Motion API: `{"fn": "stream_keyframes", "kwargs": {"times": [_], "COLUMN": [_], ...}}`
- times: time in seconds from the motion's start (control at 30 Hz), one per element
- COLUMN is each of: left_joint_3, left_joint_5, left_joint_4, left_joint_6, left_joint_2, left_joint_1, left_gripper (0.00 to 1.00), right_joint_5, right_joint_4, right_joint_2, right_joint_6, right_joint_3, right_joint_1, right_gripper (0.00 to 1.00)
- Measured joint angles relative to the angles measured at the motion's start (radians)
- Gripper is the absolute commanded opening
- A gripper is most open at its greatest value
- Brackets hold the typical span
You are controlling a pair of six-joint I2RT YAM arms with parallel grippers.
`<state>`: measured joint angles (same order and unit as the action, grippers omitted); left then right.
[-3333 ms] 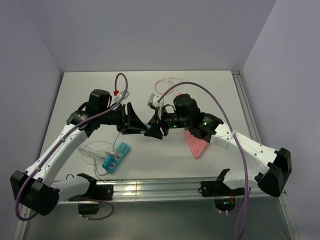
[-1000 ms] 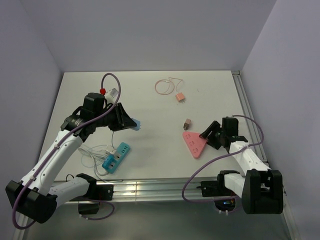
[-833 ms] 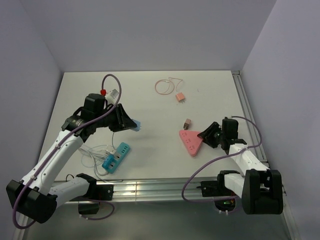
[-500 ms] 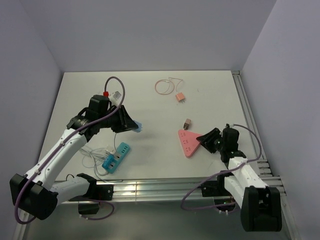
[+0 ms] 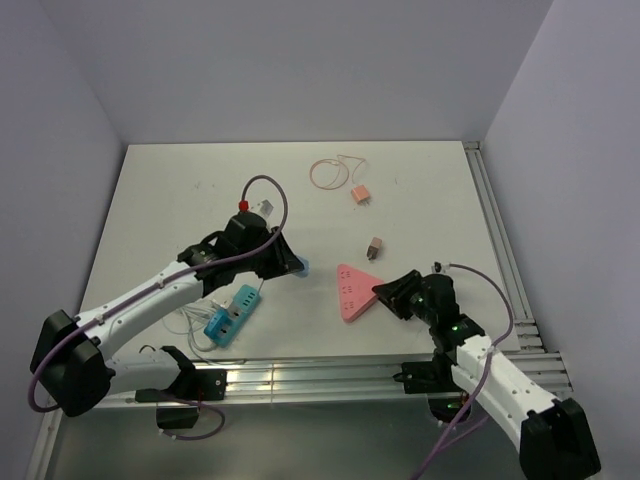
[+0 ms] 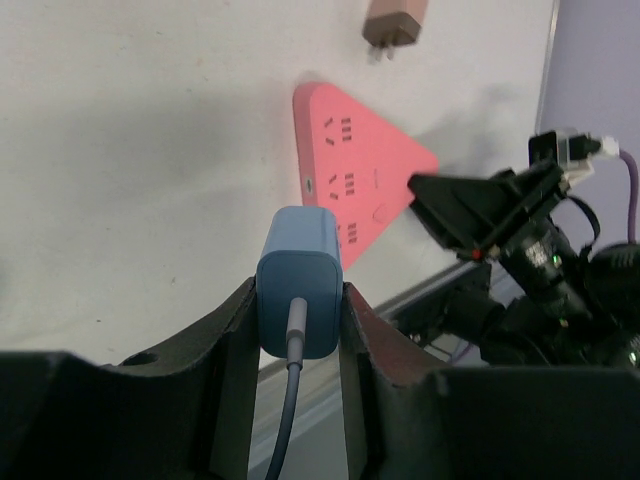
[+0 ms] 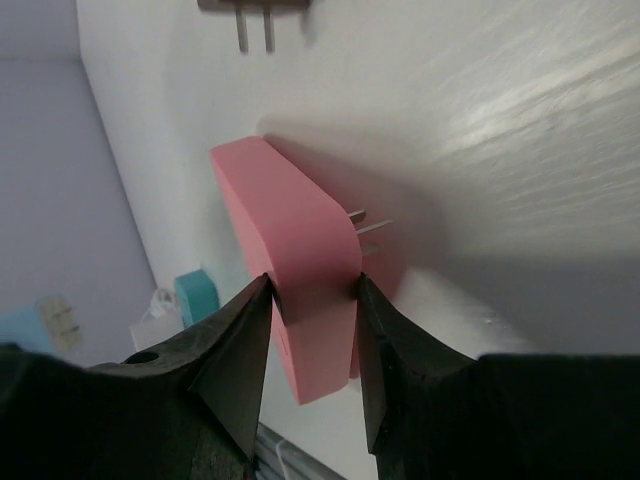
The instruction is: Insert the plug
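Note:
A blue plug (image 6: 300,262) with a grey cable sits squeezed between my left gripper's (image 6: 298,289) fingers, well above the table. In the top view that plug (image 5: 299,266) hangs a little left of the pink triangular power strip (image 5: 350,291). The strip's socket face (image 6: 345,187) shows ahead of the plug in the left wrist view. My right gripper (image 5: 386,292) is shut on the strip's right corner. From the right wrist, the jaws (image 7: 313,286) pinch the pink strip (image 7: 285,235) on both faces, and its corner sits lifted off the table.
A teal power strip (image 5: 232,311) with tangled white cables lies near the front left. A small brown plug (image 5: 374,246) lies just behind the pink strip. An orange plug (image 5: 359,194) with a thin looped cable is further back. A metal rail (image 5: 320,377) runs along the near edge.
My right gripper closed on the pink strip and dragged it left and nearer. My left arm lowered the blue plug, still a little left of the strip.

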<state>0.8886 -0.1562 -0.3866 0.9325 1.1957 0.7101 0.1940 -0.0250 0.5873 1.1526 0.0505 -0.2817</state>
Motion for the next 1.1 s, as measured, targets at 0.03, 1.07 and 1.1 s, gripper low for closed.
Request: {"fn": "stream_keyframes", "kwargs": {"times": [0.03,1.07,1.1], "left_joint_3": [-0.006,0.002,0.002], "left_joint_5": [0.028,0.298,0.293], "left_joint_4": [0.013,0.077,0.079], "left_joint_6": [0.017,0.084,0.084], "left_joint_2": [0.010,0.241,0.241], "left_joint_1": [0.011,0.139,0.138], "left_gripper": [0.00,0.00,0.00], "right_joint_5": [-0.011,-0.116,-0.119], "right_joint_4": [0.018,0.507,0.512], "right_joint_2": [0.025,0.558,0.563], "right_joint_6": [0.019,0.169,0.170], "right_joint_3": [0.000,0.066,0.068], "right_joint_1": [-0.035,-0.389,-0.393], "right_gripper": [0.00,0.00,0.00]}}
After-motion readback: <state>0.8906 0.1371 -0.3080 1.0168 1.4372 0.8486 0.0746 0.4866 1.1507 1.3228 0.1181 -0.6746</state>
